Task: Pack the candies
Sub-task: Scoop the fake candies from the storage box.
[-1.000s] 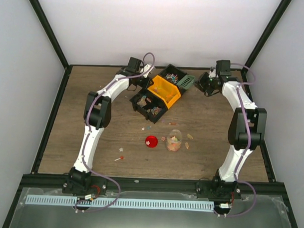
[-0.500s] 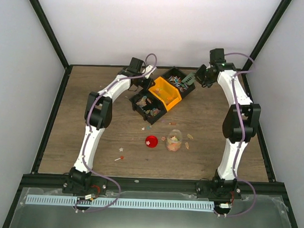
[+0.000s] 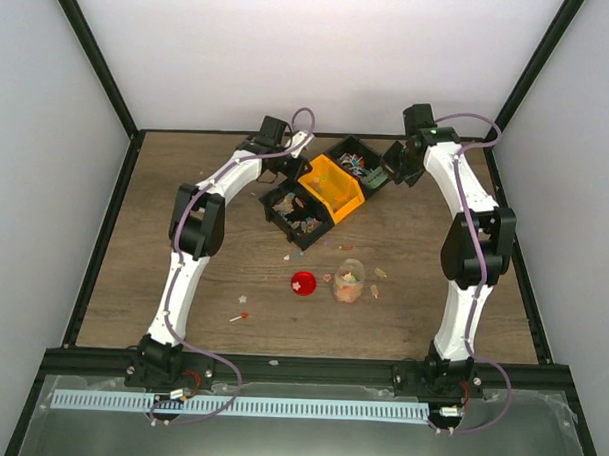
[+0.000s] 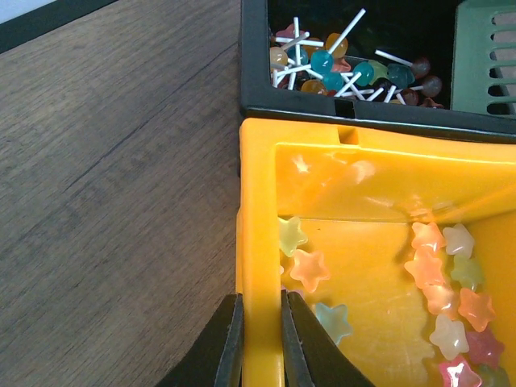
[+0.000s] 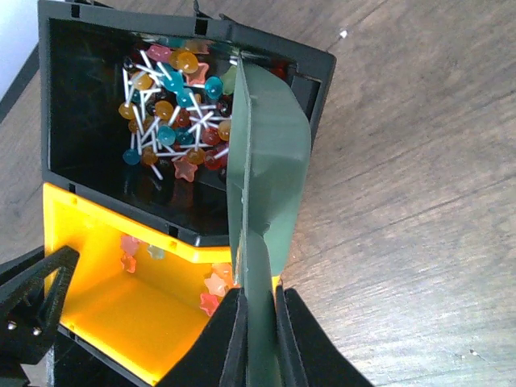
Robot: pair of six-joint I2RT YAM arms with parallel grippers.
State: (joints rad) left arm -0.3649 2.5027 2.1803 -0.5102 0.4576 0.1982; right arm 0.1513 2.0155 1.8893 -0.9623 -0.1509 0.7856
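Observation:
My left gripper (image 4: 260, 339) is shut on the side wall of the yellow bin (image 4: 260, 242), which holds star-shaped candies (image 4: 309, 268). The bin shows in the top view (image 3: 330, 186) at the back middle. My right gripper (image 5: 258, 339) is shut on the handle of the green scoop (image 5: 266, 161), whose blade stands at the right edge of the far black bin (image 5: 81, 105), which is full of lollipop candies (image 5: 173, 109). In the top view the scoop (image 3: 383, 170) is at that bin's (image 3: 353, 156) right side. A small jar (image 3: 349, 281) with candies stands in the table's middle.
A round red lid (image 3: 303, 283) lies left of the jar. A second black bin (image 3: 291, 212) with candies sits in front of the yellow one. Loose candies (image 3: 239, 316) lie around the jar (image 3: 380, 273) and nearer the left arm.
My right gripper has turned almost in place, keeping the green scoop at the far black bin's right rim. The left arm has hardly moved.

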